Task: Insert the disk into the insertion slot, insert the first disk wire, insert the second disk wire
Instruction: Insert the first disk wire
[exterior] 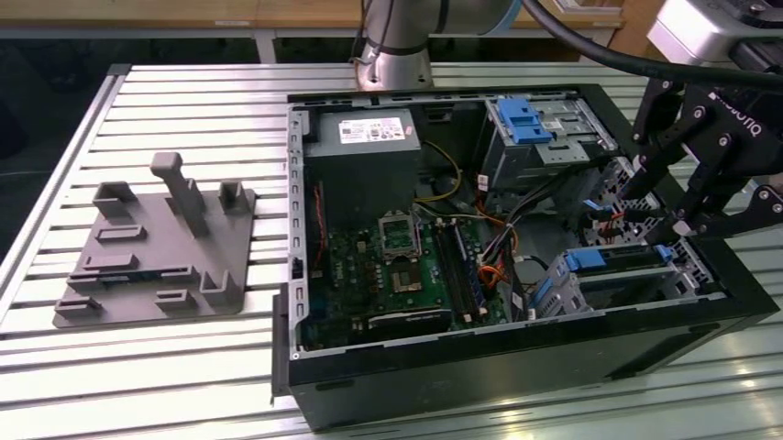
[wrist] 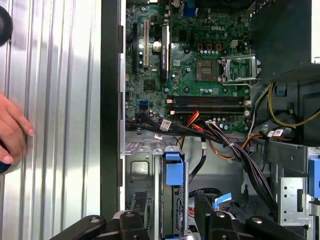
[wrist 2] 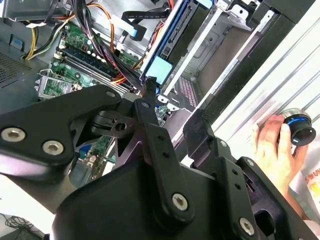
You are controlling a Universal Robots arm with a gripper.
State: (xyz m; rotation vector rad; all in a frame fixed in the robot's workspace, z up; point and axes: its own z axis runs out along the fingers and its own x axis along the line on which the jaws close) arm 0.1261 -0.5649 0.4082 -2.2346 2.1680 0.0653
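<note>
The disk [exterior: 608, 258] sits at the exterior view's lower right, inside the insertion slot [exterior: 612, 293]. We see the bright blue plastic edge of its carrier along the cage's mouth. Its silver body is hidden by the grey sheet metal, so we cannot tell how deep it is seated.

The gripper [exterior: 662, 209] hangs just above that cage, over the right wall of the black computer case [exterior: 490, 367]. Its claw is released, the black linkage fingers [wrist: 210, 220] spread apart with the blue carrier showing between them in the first wrist view.

Room here is tight. The case rim runs close along the cage's outer side, and on the inner side a bundle of black, orange and red cables [exterior: 508, 240] crowds the gap toward the green motherboard [exterior: 404, 266]. We cannot make out where some of the cables end.

Further up the exterior view stands a second metal cage with a wide blue latch [exterior: 529, 119], and beside it a boxy grey power supply [exterior: 361, 156].

The ribbed aluminium table [exterior: 183, 367] lies open at the exterior view's left. There a matte grey fixture [exterior: 159, 247] with upright posts stands well apart from the case.

In the second wrist view a person's hand [wrist 2: 272, 145] rests on the table outside the case, touching a round black knob [wrist 2: 300, 129] with a blue ring. The picture's edge cuts off the arm.
</note>
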